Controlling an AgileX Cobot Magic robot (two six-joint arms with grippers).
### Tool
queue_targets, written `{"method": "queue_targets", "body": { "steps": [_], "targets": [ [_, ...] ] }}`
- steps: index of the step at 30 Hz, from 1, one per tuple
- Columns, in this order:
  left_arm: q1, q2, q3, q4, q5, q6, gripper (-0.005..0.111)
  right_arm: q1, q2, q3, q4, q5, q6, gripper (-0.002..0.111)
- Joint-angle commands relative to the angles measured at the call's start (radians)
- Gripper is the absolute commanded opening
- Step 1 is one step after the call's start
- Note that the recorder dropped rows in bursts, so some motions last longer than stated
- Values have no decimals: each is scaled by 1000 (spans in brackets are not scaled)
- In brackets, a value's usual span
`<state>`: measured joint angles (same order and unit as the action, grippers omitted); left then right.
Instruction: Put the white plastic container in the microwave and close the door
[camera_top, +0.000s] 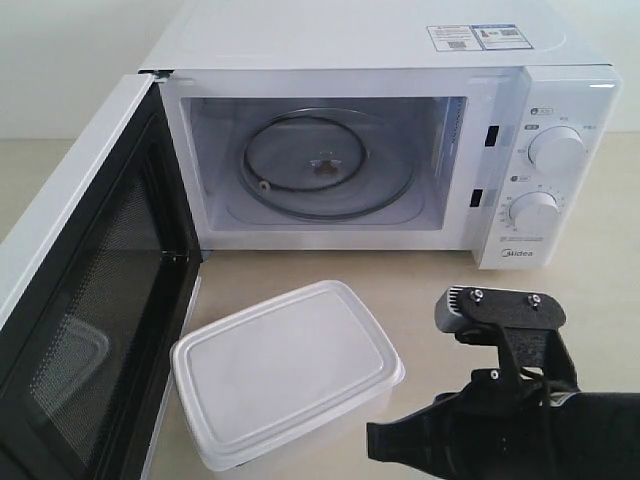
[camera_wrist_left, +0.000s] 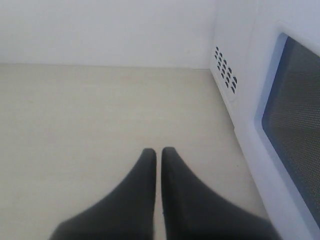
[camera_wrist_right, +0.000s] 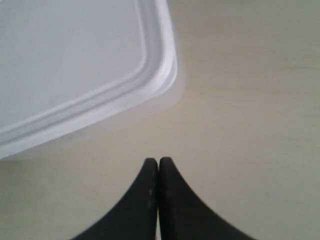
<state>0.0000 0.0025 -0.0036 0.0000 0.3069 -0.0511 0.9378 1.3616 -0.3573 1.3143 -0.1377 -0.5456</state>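
The white plastic container (camera_top: 285, 370) stands lidded on the table in front of the microwave (camera_top: 400, 40), just right of the door (camera_top: 90, 290), which is swung wide open to the left. The glass turntable (camera_top: 325, 165) inside is bare. My right gripper (camera_top: 375, 440) is shut and empty, its tip close to the container's right corner, apart from it. In the right wrist view the right gripper (camera_wrist_right: 158, 161) points at the table beside the container (camera_wrist_right: 70, 60). My left gripper (camera_wrist_left: 158, 151) is shut and empty, well above the table behind the door's outer face (camera_wrist_left: 292, 115); the exterior view does not show it.
The beige table (camera_top: 420, 275) runs between the microwave's front and the container. Two round dials (camera_top: 557, 150) sit on the right panel. Vent holes (camera_wrist_left: 225, 70) mark the microwave's side wall near my left gripper. A pale wall stands behind.
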Motion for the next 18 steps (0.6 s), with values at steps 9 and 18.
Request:
{"method": "queue_targets", "body": {
  "steps": [9,18],
  "targets": [
    [2,-3,4,0,0,-8,4,3,171,-111,-20,-71,-14,0],
    [2,-3,4,0,0,-8,4,-2,231,-258,-42,-276,-92,0]
  ]
}}
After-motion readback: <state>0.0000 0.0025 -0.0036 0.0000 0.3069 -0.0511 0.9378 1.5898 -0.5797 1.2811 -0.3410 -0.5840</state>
